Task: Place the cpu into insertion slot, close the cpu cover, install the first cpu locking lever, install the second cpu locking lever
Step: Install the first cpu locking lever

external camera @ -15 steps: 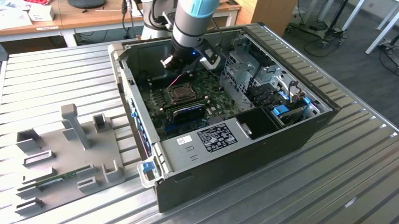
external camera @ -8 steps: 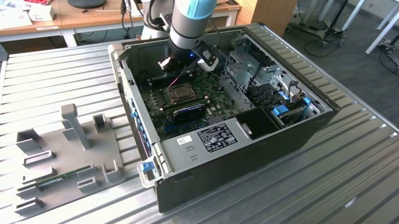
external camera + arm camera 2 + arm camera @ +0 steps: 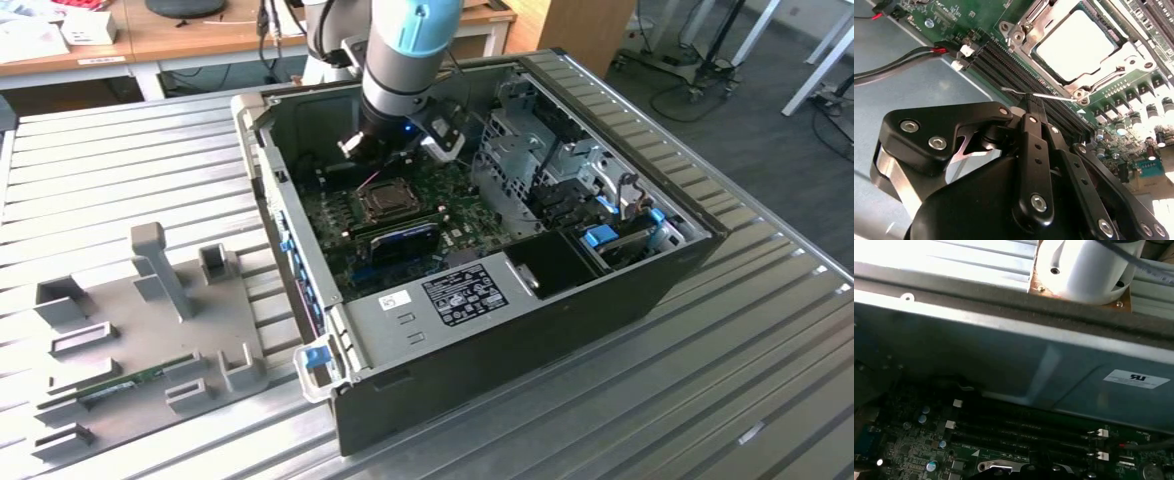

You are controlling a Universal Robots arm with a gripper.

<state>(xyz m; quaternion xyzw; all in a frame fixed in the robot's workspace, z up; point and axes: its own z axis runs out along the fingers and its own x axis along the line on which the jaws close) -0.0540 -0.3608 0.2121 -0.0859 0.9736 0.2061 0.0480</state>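
The cpu (image 3: 1074,45) lies flat in the insertion slot (image 3: 388,201), its pale face up. The silver cpu cover (image 3: 1136,55) is down around it, framing the chip through its window. One thin wire locking lever (image 3: 1049,96) sticks out sideways from the socket corner, over the memory slots. In the second wrist view my gripper (image 3: 1030,104) looks shut, with its fingertips right at that lever; I cannot tell whether they touch it. In the exterior view the gripper (image 3: 383,165) hangs inside the open computer case, just above the socket's far side.
Long black memory slots (image 3: 1004,62) run beside the socket. Red and black cables (image 3: 899,62) cross the case floor. A grey drive cage (image 3: 534,150) stands at the exterior view's right, the case wall (image 3: 1004,350) close behind. A grey fixture plate (image 3: 147,330) lies outside.
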